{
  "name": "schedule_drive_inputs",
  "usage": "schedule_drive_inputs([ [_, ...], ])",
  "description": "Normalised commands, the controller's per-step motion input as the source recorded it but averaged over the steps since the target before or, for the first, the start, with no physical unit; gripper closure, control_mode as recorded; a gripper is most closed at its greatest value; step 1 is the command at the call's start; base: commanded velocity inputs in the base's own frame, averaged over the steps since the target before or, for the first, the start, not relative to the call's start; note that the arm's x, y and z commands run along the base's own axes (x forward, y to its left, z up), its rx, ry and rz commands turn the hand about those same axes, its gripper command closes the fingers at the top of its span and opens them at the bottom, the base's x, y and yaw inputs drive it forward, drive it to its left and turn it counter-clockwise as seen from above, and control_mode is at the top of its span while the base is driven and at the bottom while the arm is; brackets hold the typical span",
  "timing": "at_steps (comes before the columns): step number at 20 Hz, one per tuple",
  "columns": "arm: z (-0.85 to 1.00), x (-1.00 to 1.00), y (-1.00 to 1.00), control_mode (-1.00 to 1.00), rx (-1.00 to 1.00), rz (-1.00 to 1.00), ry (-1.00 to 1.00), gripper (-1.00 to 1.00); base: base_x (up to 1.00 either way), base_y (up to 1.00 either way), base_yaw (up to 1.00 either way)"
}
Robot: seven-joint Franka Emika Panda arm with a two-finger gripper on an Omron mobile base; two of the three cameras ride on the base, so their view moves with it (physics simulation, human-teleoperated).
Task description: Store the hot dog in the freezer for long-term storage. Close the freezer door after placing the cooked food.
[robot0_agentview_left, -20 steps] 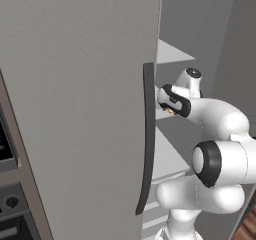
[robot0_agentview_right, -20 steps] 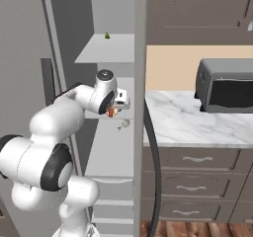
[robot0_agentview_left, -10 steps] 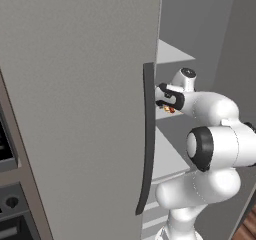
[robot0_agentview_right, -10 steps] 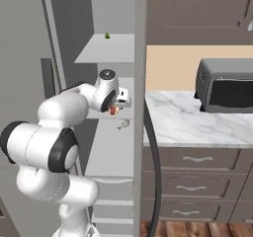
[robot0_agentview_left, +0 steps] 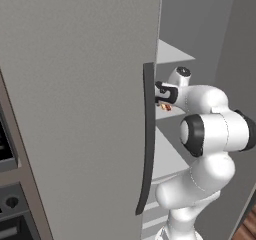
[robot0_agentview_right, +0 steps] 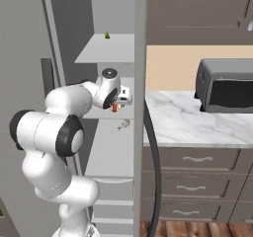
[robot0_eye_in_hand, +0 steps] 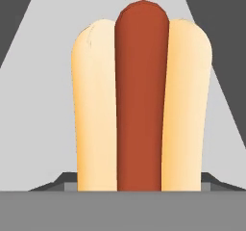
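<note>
The hot dog [robot0_eye_in_hand: 141,100], a tan bun with a red-brown sausage, stands upright between my fingertips [robot0_eye_in_hand: 64,179] in the hand view. My gripper [robot0_eye_in_hand: 139,182] is shut on it. From the base views the gripper [robot0_agentview_left: 165,103] [robot0_agentview_right: 118,104] is inside the open freezer [robot0_agentview_right: 94,14], over a white shelf [robot0_agentview_right: 108,149], and the hot dog [robot0_agentview_left: 165,107] [robot0_agentview_right: 115,107] hangs just below it. The door [robot0_agentview_left: 75,84] on the left is shut, its dark bar handle [robot0_agentview_left: 146,144] close beside the gripper.
An upper shelf [robot0_agentview_right: 106,53] carries a small green item [robot0_agentview_right: 107,35]. A grey panel edge [robot0_agentview_right: 140,83] with a curved dark handle [robot0_agentview_right: 154,172] bounds the opening on the right. Beyond it lie a marble counter [robot0_agentview_right: 183,125] and a toaster oven [robot0_agentview_right: 227,85].
The arm's elbow has folded in and risen closer to the hand. The gripper, still on the hot dog, has shifted slightly toward the door handle.
</note>
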Motion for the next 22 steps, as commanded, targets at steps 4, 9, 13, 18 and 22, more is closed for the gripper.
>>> schedule_drive_inputs([
  [4, -0.01, 0.14, 0.00, -1.00, 0.00, 0.01, 0.00, -1.00, 0.00, 0.00, 0.00],
  [9, -0.01, 0.06, 0.00, -1.00, 0.00, 0.00, 0.00, -1.00, 0.00, 0.00, 0.00],
  [13, 0.00, 0.00, 0.00, -1.00, 0.00, 0.00, 0.00, -1.00, 0.00, 0.00, 0.00],
  [18, 0.00, 0.00, 0.00, -1.00, 0.00, 0.00, 0.00, -1.00, 0.00, 0.00, 0.00],
  [22, 0.09, -0.13, 0.00, -1.00, -0.01, -0.02, 0.00, -1.00, 0.00, 0.00, 0.00],
])
